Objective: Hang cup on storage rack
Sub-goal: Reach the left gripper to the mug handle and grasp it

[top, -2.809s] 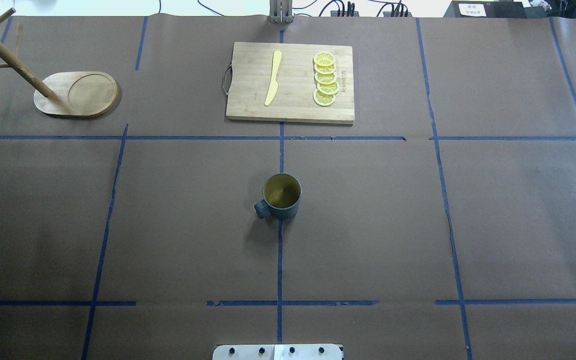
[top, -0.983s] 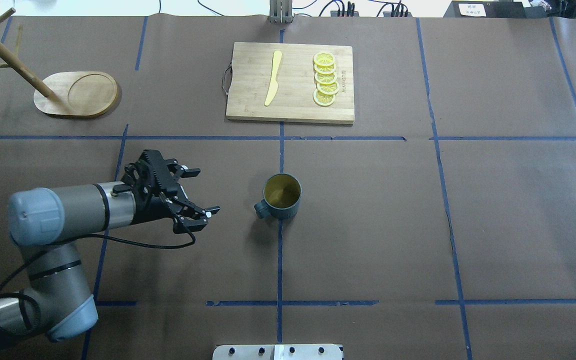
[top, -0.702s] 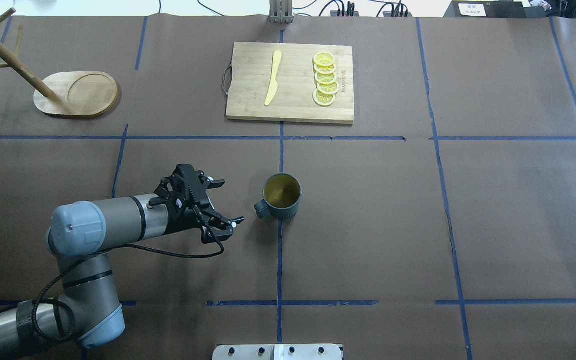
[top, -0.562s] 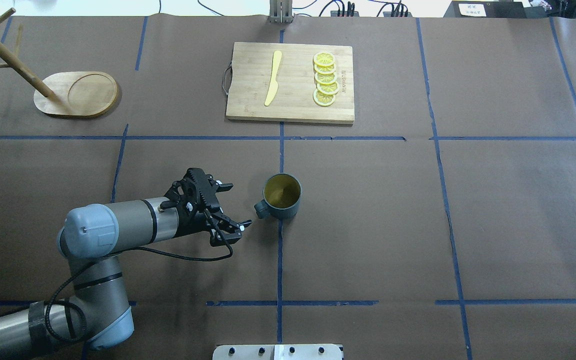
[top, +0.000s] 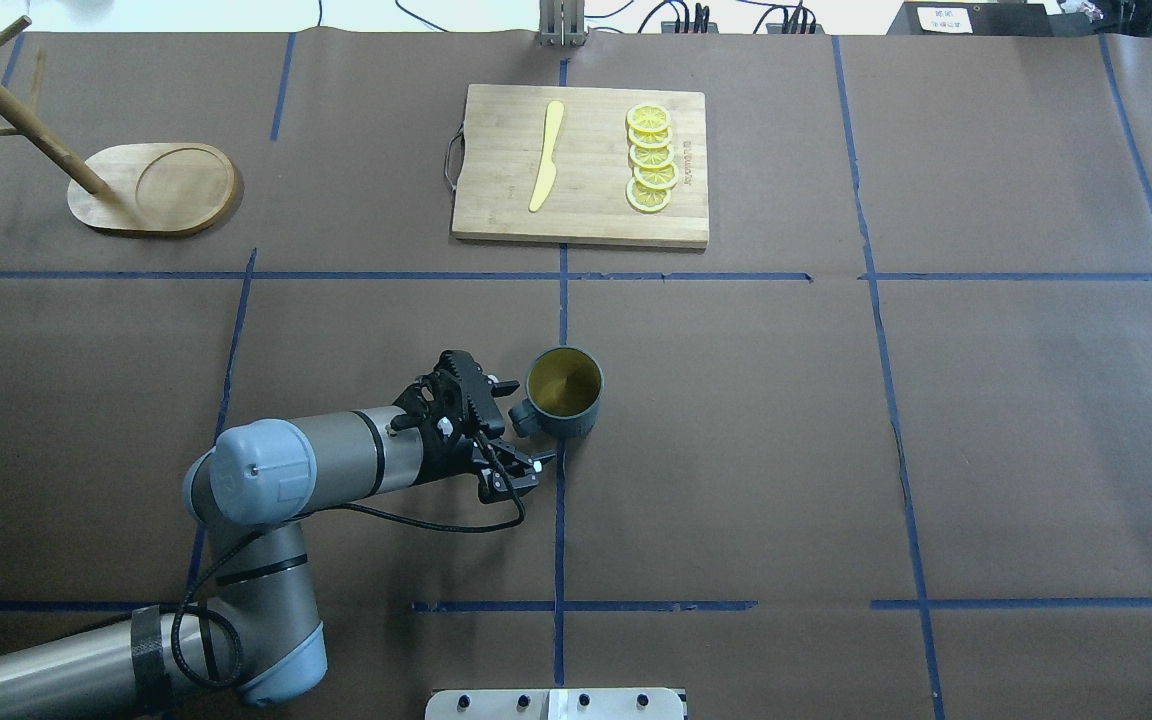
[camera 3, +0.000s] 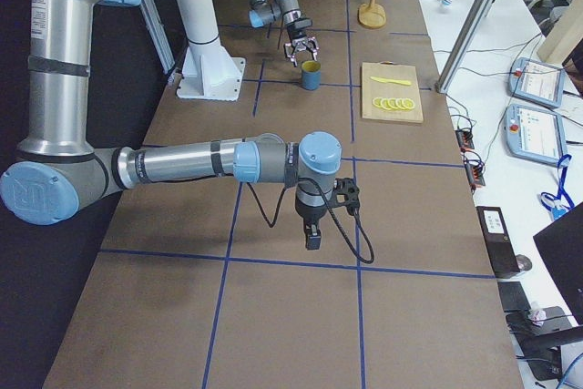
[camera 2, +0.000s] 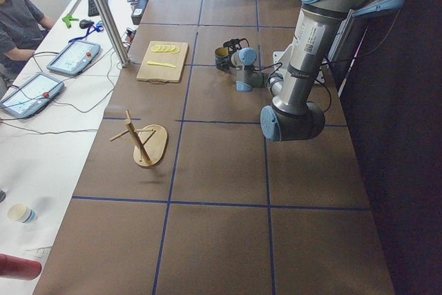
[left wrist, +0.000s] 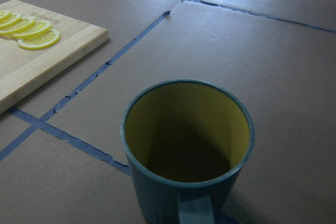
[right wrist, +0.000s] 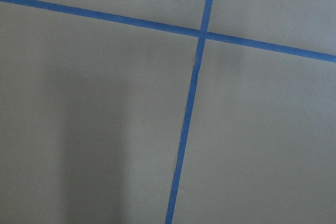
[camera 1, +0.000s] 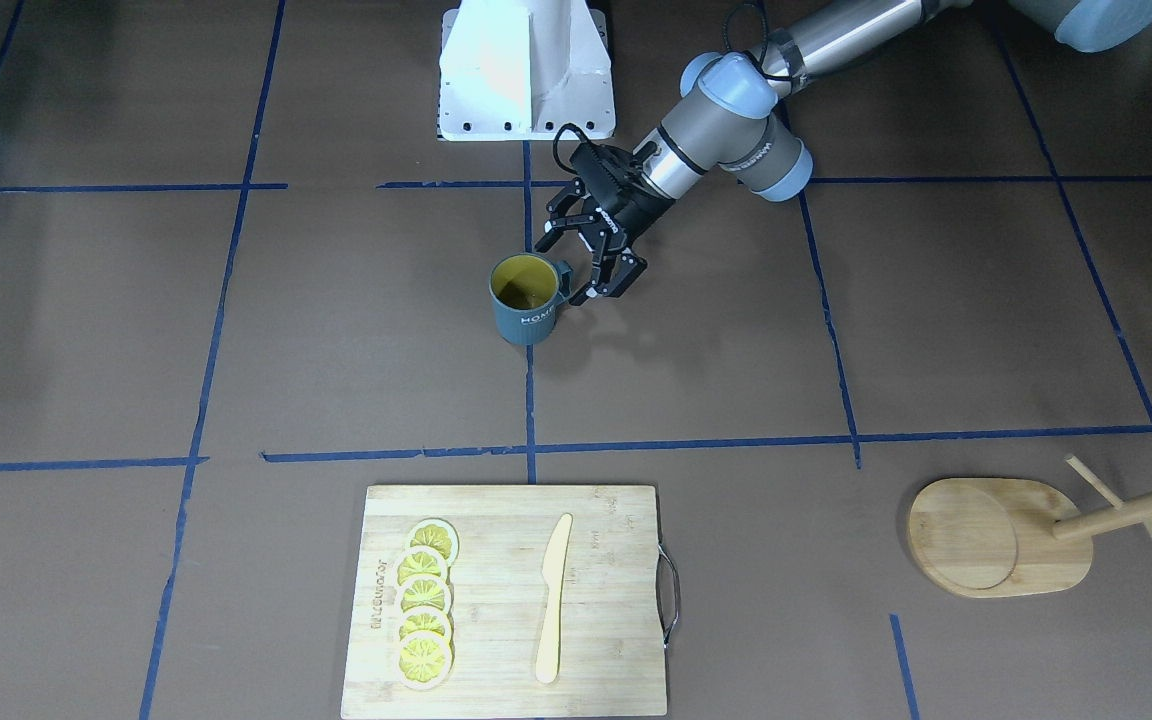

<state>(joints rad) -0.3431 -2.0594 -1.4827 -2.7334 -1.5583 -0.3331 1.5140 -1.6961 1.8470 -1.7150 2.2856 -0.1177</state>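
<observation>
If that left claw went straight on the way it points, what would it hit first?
The left gripper would most likely meet the handle of the cup first, right ahead of its open jaws.

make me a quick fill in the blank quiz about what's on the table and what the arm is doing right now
1. The cup stands upright, and its inside is ____.
2. The left gripper is ____ and straddles the cup's handle.
3. On the cutting board lie a yellow knife and ____ lemon slices.
4. The storage rack stands far over on the robot's ____ side.

Missing words: yellow; open; five; left
</observation>
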